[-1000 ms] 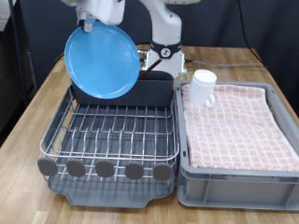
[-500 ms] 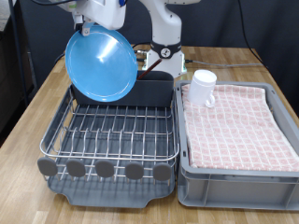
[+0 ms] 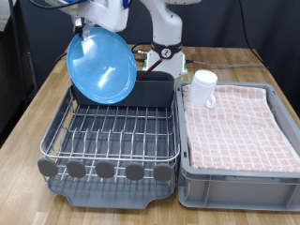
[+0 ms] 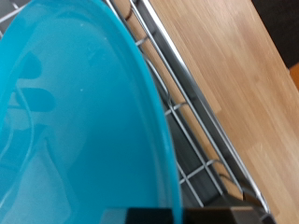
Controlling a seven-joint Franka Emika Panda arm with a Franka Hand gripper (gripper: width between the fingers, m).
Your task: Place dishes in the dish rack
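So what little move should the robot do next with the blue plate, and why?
Probably ease the blue plate straight down. The tool grips its top edge, the plate stands nearly upright with its bottom edge at the back of the rack, and it doesn't look settled between the wires yet.

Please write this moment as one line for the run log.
end effector: at top rim of round flat blue plate | plate: tilted above silver wire dish rack, far end | white handled mug: on pink checked cloth
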